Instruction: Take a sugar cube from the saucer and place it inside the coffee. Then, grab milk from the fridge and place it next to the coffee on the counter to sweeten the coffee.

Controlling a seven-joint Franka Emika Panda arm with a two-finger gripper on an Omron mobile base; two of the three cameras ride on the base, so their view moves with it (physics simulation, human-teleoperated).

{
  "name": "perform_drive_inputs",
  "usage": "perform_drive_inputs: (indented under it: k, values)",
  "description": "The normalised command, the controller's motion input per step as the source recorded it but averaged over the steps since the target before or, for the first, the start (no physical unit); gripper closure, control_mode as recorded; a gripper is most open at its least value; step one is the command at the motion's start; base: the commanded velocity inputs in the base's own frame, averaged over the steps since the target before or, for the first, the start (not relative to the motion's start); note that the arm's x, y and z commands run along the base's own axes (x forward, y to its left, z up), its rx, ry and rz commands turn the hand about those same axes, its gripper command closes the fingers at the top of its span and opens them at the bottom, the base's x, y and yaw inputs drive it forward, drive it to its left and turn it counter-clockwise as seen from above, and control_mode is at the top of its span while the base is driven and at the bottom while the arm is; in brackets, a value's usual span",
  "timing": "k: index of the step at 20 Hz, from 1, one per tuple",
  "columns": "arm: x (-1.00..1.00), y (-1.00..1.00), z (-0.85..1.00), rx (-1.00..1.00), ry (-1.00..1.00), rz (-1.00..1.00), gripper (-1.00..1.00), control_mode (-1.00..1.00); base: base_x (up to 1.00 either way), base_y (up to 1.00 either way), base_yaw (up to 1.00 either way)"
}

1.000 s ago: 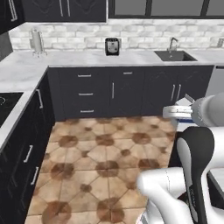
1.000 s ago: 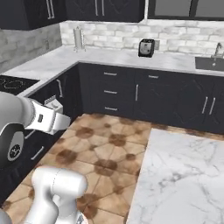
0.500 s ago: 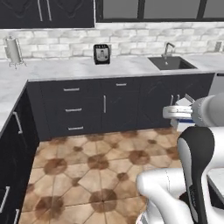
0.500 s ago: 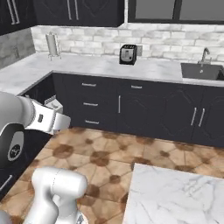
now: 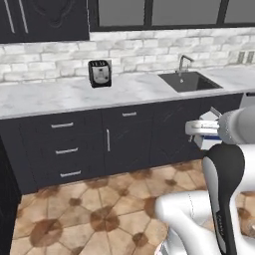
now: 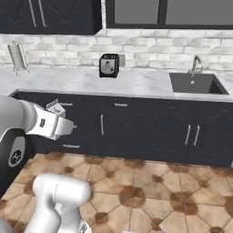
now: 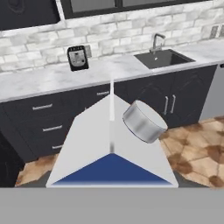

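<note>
A white milk carton (image 7: 111, 144) with a blue lower face and a silver round cap fills the middle of the hand view, its gable top pointing at the camera. My gripper (image 5: 201, 128) is shut on this carton (image 5: 208, 135), held out at mid height above the tiled floor, in front of the black cabinets. From the other side the carton (image 6: 55, 108) pokes up behind the hand. The fingertips are hidden by the carton. The white marble counter (image 5: 60, 95) runs along the back wall. The saucer, the coffee and the fridge are out of view.
A black toaster (image 5: 99, 73) stands on the counter, and a dark sink (image 5: 189, 81) with a tap lies to its right. A paper-towel holder (image 6: 17, 57) stands at the far left. Black cabinets (image 6: 136, 132) with silver handles line the wall. Brown tiled floor (image 5: 99, 214) lies open ahead.
The whole picture has shifted left: the base has turned or driven, so the toaster and sink now sit nearer the middle. The carton stays in the gripper.
</note>
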Motion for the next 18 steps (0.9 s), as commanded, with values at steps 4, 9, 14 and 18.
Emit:
perform_drive_inputs:
  k: [4,9,14,18]
  values:
    - [0.00,0.00,0.00,0.00,0.00,0.00,1.00,1.00,1.00,-0.05,-0.41]
    - [0.00,0.00,0.00,0.00,0.00,0.00,1.00,1.00,0.99,-0.09,-0.50]
    - [0.00,0.00,0.00,0.00,0.00,0.00,1.00,1.00,0.93,-0.22,-0.53]
    - [0.00,0.00,0.00,0.00,0.00,0.00,1.00,1.00,0.98,-0.35,-0.49]
